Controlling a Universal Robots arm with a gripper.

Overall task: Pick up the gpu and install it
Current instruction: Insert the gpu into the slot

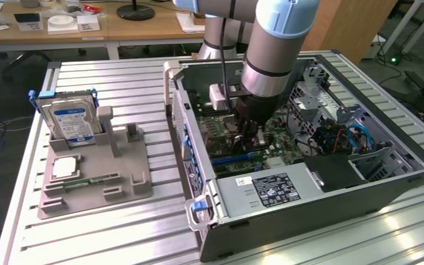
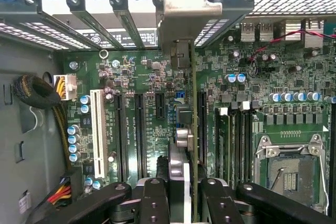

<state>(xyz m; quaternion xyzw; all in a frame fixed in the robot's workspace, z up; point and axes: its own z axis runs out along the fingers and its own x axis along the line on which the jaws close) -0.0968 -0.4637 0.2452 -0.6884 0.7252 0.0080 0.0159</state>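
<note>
The gpu [image 2: 193,129] appears edge-on as a thin dark card, with its silvery end bracket [image 2: 181,3] up against the rear slot openings of the computer case [image 1: 388,182]. My gripper [image 2: 181,195] is shut on the card, one black finger [image 2: 155,203] on each side. The card hangs upright just above the motherboard [image 2: 152,77], in line with the black expansion slots [image 2: 139,129]. In the exterior view my gripper [image 1: 250,132] reaches down into the open case over the board.
A white slot [image 2: 97,129], cable bundles [image 2: 58,124] and the CPU socket [image 2: 286,169] flank the card. Outside the case, a grey fixture [image 1: 116,190] holds a silver hard drive [image 1: 68,118], a green memory stick [image 1: 90,181] and a chip [image 1: 63,167]. A power supply [image 1: 271,190] sits at the case rear.
</note>
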